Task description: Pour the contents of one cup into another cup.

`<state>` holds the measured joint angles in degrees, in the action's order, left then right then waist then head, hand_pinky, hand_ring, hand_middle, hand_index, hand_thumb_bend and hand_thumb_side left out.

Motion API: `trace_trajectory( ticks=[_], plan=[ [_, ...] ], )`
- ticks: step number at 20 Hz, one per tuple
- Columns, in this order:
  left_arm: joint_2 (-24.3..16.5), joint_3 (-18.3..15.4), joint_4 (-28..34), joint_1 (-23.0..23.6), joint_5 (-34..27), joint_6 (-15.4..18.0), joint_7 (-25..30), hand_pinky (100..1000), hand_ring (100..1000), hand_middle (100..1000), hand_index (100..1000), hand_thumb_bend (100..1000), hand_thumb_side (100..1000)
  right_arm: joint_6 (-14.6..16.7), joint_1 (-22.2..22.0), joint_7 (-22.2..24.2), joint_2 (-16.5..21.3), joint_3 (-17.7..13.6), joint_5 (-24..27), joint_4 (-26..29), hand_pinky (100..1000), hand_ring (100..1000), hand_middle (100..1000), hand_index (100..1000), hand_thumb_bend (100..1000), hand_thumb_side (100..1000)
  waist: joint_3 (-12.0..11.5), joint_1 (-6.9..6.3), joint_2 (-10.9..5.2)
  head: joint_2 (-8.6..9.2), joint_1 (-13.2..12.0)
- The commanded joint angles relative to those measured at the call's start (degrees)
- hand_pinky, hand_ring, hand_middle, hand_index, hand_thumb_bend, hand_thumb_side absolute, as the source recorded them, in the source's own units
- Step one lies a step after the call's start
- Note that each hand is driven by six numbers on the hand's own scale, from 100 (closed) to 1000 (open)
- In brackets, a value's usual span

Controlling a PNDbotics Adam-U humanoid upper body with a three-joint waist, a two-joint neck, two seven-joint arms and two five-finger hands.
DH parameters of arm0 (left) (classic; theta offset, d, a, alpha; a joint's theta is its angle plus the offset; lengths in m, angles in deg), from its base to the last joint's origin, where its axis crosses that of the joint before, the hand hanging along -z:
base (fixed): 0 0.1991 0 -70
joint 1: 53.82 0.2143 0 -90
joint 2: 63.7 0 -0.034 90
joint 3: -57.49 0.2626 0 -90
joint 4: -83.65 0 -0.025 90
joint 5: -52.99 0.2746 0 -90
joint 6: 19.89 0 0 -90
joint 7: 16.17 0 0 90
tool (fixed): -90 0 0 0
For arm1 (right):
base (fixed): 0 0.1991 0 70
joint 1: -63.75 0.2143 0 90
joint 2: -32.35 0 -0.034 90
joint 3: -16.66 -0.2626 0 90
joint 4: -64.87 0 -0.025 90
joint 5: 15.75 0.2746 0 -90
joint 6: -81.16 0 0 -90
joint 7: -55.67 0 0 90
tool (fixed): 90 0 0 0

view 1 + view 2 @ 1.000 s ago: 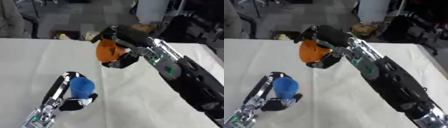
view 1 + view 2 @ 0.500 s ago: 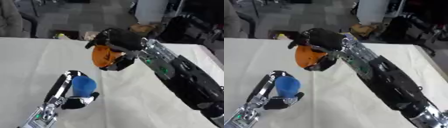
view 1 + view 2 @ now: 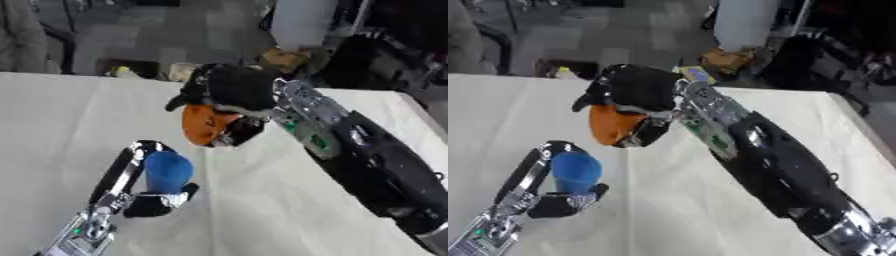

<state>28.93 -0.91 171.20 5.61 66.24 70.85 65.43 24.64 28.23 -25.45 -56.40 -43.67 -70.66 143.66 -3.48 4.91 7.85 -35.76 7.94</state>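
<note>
Left eye view: my right hand [image 3: 229,89] has its fingers and thumb curled round the orange cup [image 3: 205,124], gripping it from above. The cup hangs under the palm, clear of the table, tilted. Its lower end points down and left toward the blue cup [image 3: 167,171]. I cannot tell whether anything is coming out of it. The orange cup sits above and slightly right of the blue one, near it but not touching.

My left hand [image 3: 150,202] holds the blue cup. Long fingers [image 3: 125,165] run up its left side and hook over near the rim; the thumb [image 3: 187,190] presses in from the lower right. So the fingers are wrapped about the cup, not spread. The blue cup is held roughly upright above the white table [image 3: 52,120], mouth up, toward the near left part of the surface. Its contents are hidden from me.

My right forearm [image 3: 772,170] runs from the lower right corner up to the hand, black with silver and a green patch. My left forearm [image 3: 492,232] enters from the lower left corner.

Beyond the far table edge: dark floor [image 3: 131,35] and blurred clutter I cannot make out.
</note>
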Motion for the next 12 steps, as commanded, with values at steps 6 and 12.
trace_trajectory(
  ticks=[6, 12],
  plan=[
    [0.4, 0.0, 0.7, -1.6, 0.5, 0.1, 0.0, 335, 348, 254, 520, 449, 100, 2.4, 2.4, -0.9, -0.5, -0.4, -6.3, -1.7, 793, 388, 384, 849, 415, 100, -0.1, 0.04, -1.00, -0.17, -0.2],
    [0.6, 0.0, 0.5, -1.9, 0.8, 0.0, 0.0, 336, 348, 254, 521, 449, 100, 3.3, 3.3, -1.9, -1.4, -0.7, -10.1, -2.5, 815, 396, 390, 853, 416, 100, -0.2, 0.15, -1.07, 0.04, -0.2]
  ],
)
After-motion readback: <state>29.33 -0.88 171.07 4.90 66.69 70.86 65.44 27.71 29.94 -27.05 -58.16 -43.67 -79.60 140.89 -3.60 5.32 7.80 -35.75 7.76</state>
